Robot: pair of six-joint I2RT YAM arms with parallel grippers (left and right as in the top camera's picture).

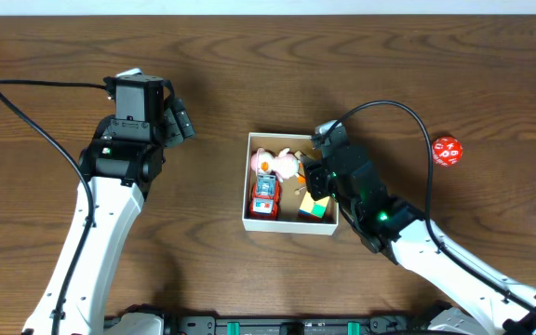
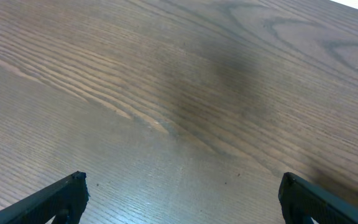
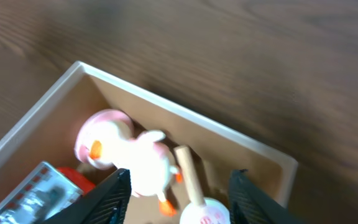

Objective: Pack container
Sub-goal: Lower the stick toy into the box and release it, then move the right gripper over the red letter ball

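Observation:
The container (image 1: 288,226) is a white-walled box with a brown inside, at mid table. It holds a pink and white duck toy (image 1: 285,163), a red toy car (image 1: 264,197), a wooden-handled toy and a coloured cube (image 1: 317,208). My right gripper (image 1: 316,167) hovers over the box's right side, half open and empty; in the right wrist view its fingers (image 3: 180,190) frame the duck (image 3: 132,152) and the wooden-handled toy (image 3: 194,186) inside the container (image 3: 185,118). My left gripper (image 1: 177,119) is open over bare wood at the left, and the left wrist view (image 2: 182,196) shows only table.
A red many-sided die (image 1: 447,150) with white numbers lies on the table to the right of the box. The right arm's black cable arcs above the box's right side.

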